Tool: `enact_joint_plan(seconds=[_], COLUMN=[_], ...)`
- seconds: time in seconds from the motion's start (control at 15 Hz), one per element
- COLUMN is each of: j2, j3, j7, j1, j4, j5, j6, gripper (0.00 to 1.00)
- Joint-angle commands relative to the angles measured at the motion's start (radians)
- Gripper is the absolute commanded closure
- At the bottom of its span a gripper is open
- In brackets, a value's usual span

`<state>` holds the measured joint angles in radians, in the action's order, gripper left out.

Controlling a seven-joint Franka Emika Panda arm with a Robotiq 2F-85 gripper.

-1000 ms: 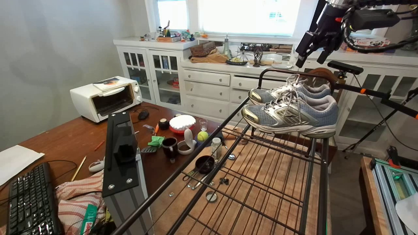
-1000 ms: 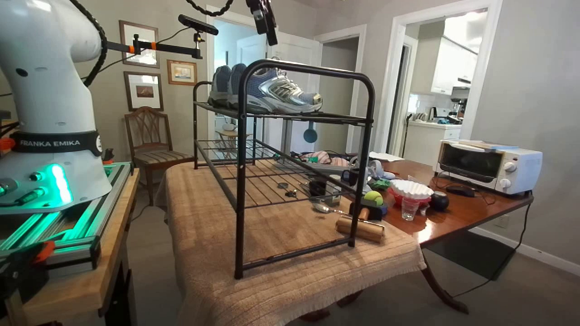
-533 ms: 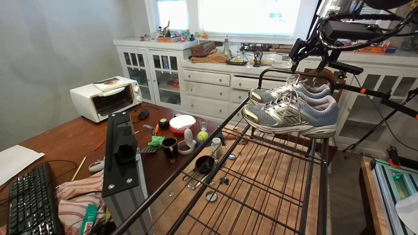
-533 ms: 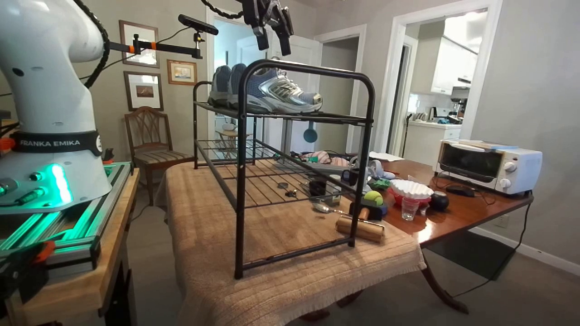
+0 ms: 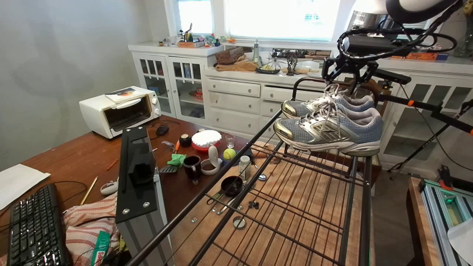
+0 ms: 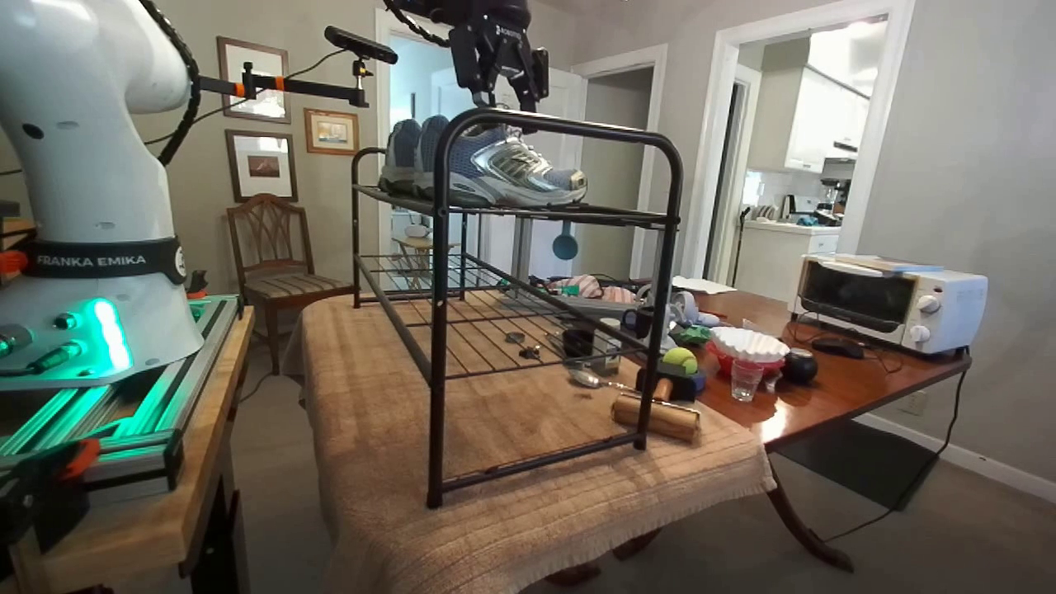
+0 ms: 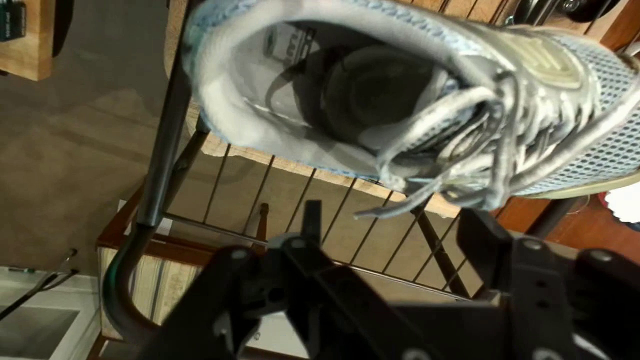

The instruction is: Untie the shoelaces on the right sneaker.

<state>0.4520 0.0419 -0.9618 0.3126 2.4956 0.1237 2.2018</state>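
A pair of blue and silver sneakers stands on the top shelf of the black wire rack [image 5: 366,203]. The sneaker nearest the rack's end hoop, the right one by its toe direction, shows in both exterior views [image 5: 301,108] [image 6: 495,169] and fills the upper wrist view [image 7: 540,60]. Its grey-white laces [image 7: 505,125] lie in loops and loose ends over the tongue. The left sneaker [image 5: 329,129] stands beside it. My gripper [image 5: 340,79] is open and empty, close above the right sneaker on its hoop side. In the wrist view [image 7: 395,225], one fingertip overlaps a lace loop; contact cannot be told.
The rack's end hoop [image 6: 561,122] rises close to my fingers. A black camera on a mount [image 6: 360,45] stands near the arm. Below are the towel-covered table [image 6: 371,429], a dark bowl [image 5: 232,186], a jar [image 5: 244,168] and a tennis ball [image 6: 680,360]. A toaster oven [image 6: 891,301] stands farther off.
My gripper has come down from above to the right sneaker's laces and turned, with its jaws starting to close. The sneakers and laces have not visibly moved.
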Motion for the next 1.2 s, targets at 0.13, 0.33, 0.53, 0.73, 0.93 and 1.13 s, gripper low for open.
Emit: enact_joint_plan(seconds=[0.13,0.33,0.53,0.73,0.93,1.13], j2=[-0.028,0.011,0.042,0.057,0.076,0.102], j3=[-0.018,-0.012,-0.024,-0.039,-0.047,-0.063], j7=[-0.065,-0.135,-0.193,-0.192,-0.122,0.012], j1=[-0.011,0.017,0.034,0.029,-0.012,-0.067], j4=[-0.024,-0.015,-0.013,-0.015,-0.005,0.025], j5=[0.016,0.081,0.111,0.114,0.089,0.058], j6=[0.001,0.006,0.009,0.013,0.034,0.122], gripper=[0.73,0.98,1.00,0.73,0.51,0.29])
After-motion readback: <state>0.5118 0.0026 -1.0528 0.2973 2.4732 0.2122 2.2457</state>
